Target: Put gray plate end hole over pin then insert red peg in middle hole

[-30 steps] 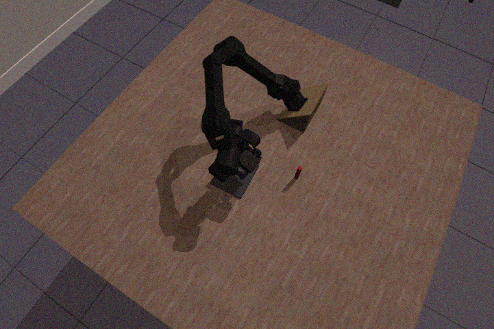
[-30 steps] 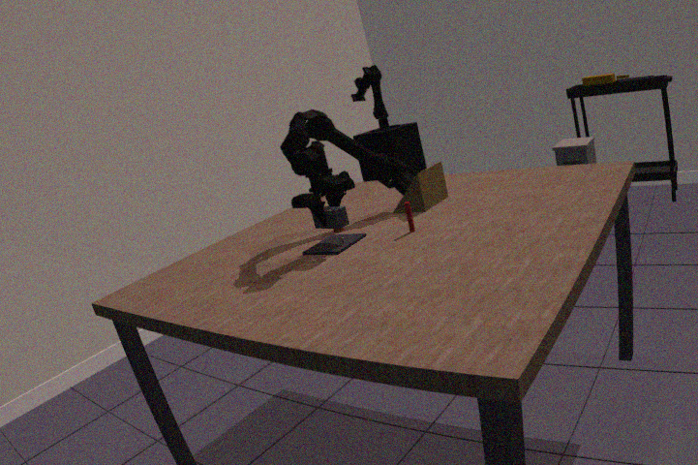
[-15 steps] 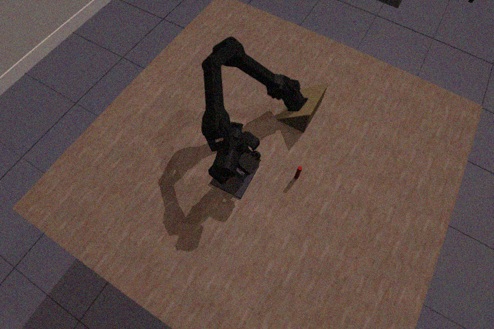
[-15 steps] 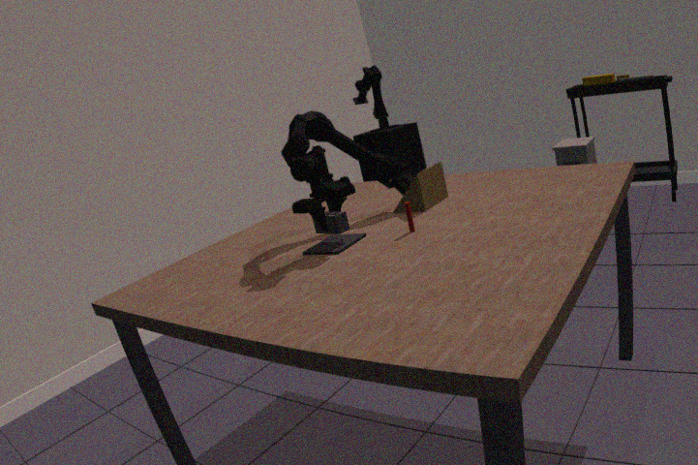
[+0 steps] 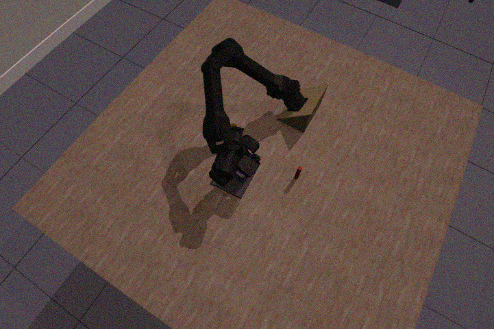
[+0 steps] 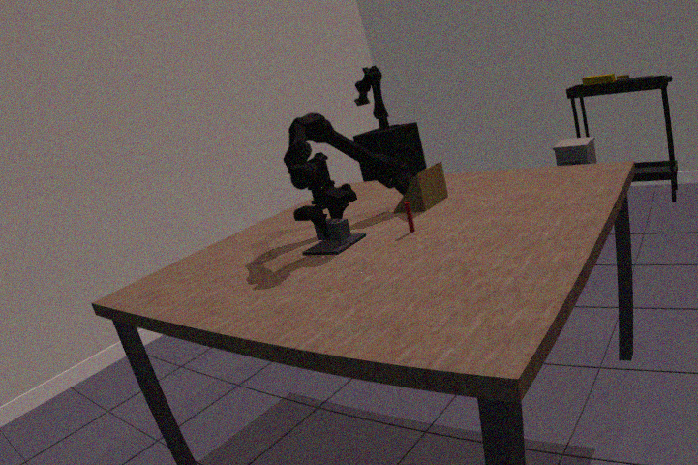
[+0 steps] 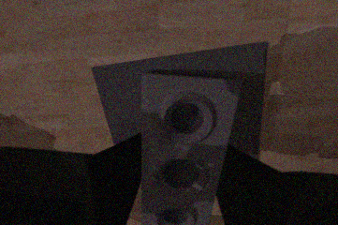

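Black and mostly lost in the dim light, the gripper [image 5: 237, 159] [image 6: 330, 226] [image 7: 178, 136] is toward the left in the exterior view, inward from the tabletop's [image 5: 332, 240] [image 6: 426, 306] left-hand near corner. It is closed on the gray plate [image 6: 338, 231] [image 7: 153, 94], one finger at each side in the wrist view. The plate is over the dark base [image 5: 237, 188] [image 6: 318, 251] [image 7: 114, 89], whose outline lies askew to it. Three holes show, the lowest cut off by the frame's bottom edge. The pin is hidden, so whether a hole is over it, or the plate lies flat, cannot be told. From the top, the wrist parts cover most of both pieces, and an orange object [image 5: 233, 125] peeks out as a sliver beside the arm.

Farther right, the red peg [image 5: 298, 173] [image 6: 409, 217] stands upright on the wood, apart from the base, between it and the tabletop's right-hand edge. Behind the peg, toward the far edge, a tan wedge [image 5: 316, 99] [image 6: 433, 188] adjoins the arm's lower end and hides part of it in the exterior view. Past that edge stands a black cabinet [image 6: 390, 147] bearing another dark arm [image 6: 379, 93]. Rightmost, beyond the far right corner, the tabletop hides part of a dark cart [image 6: 669, 123].
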Available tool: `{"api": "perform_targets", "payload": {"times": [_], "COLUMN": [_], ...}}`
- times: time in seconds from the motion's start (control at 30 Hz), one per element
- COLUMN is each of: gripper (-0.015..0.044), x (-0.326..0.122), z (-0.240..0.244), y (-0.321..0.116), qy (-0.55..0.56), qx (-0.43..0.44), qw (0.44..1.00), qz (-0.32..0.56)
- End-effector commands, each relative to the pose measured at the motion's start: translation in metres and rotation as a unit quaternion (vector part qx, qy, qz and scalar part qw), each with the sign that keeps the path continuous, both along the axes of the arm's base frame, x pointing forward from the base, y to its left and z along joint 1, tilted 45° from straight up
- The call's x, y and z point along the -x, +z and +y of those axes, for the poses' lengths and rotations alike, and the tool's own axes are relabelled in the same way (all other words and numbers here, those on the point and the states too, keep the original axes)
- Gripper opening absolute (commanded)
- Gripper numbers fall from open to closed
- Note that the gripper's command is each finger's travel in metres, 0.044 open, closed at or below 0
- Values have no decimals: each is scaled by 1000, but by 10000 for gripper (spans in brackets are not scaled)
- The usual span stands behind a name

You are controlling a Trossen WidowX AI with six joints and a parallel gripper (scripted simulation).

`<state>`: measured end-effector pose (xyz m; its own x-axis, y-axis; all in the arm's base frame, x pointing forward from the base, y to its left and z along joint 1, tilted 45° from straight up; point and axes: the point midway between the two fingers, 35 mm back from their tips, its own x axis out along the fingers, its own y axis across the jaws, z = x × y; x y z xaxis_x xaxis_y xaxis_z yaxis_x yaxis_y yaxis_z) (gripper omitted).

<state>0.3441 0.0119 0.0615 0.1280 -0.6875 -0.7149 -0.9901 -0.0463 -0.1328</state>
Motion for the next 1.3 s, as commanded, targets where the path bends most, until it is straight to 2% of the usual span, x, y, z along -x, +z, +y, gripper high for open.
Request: {"api": "perform_targets", "payload": {"times": [0.0,0.23,0.8,1.0,1.27], "gripper": [0,0,440,440,440], "x": [0,0,0,-1,15], "z": [-4,-1,-1,6,79], "y": [-4,-1,-1,5,79], "qy": [2,0,0,3,37], "qx": [2,0,0,0,11], "qw": [1000,1000,1000,1000,999], "qz": [2,0,0,3,30]}}
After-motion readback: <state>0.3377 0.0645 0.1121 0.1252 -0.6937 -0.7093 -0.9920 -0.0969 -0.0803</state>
